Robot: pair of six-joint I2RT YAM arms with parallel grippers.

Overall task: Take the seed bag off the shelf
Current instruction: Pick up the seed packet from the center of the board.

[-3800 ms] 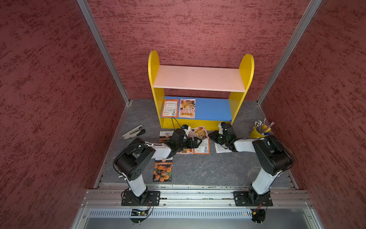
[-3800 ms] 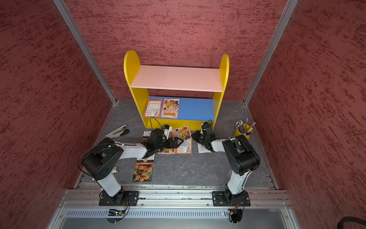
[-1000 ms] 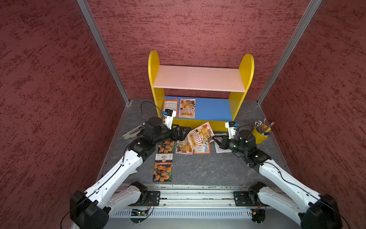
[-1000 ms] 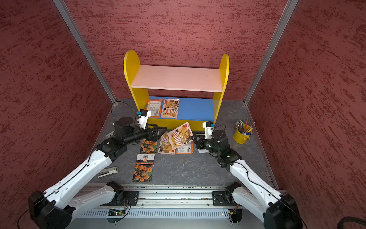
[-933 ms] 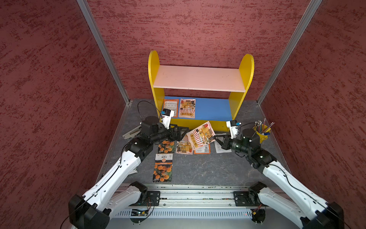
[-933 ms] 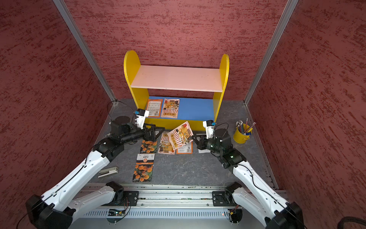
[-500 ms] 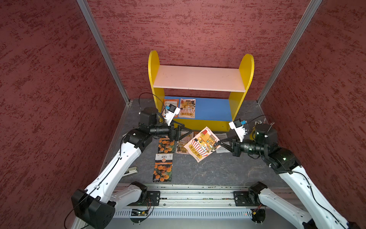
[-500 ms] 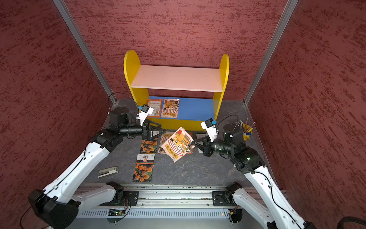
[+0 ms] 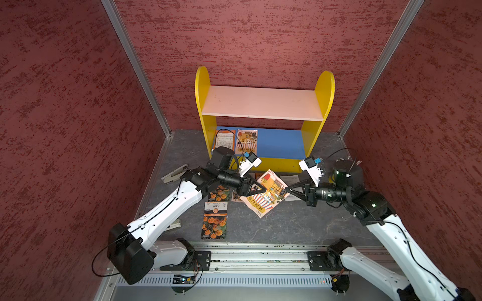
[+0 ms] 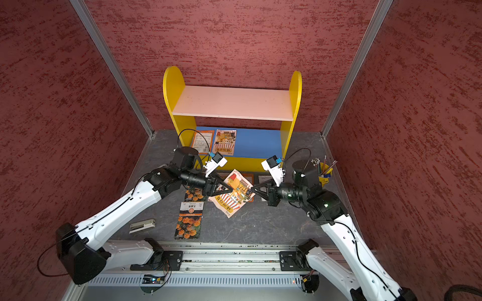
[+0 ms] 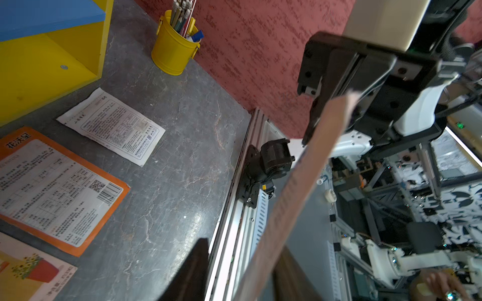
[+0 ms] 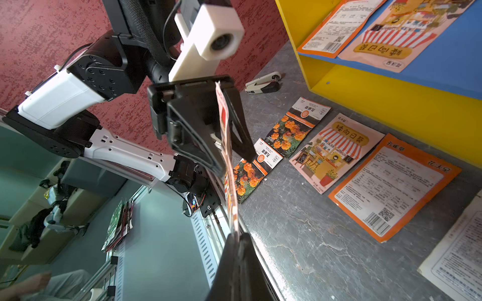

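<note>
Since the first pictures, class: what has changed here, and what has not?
Both arms unfolded. The right end effector, shut on the striped seed bag, drew it forward, away from the shelf; the left end effector came in around its opposite edge, jaws narrowing. The bags on the shelf and the marigold packets stayed put.

Both top views hang high opposite the open front of the shelf (image 9: 263,103) and look steeply down at it — wide and nearly identical. The left wrist view sits high and close before the shelf, facing past its right end; the right wrist view faces past its left end. Both wrist views share the seed bag (image 11: 297,182), seen edge-on, and the orange-edged packet (image 12: 393,187) before the shelf.
</note>
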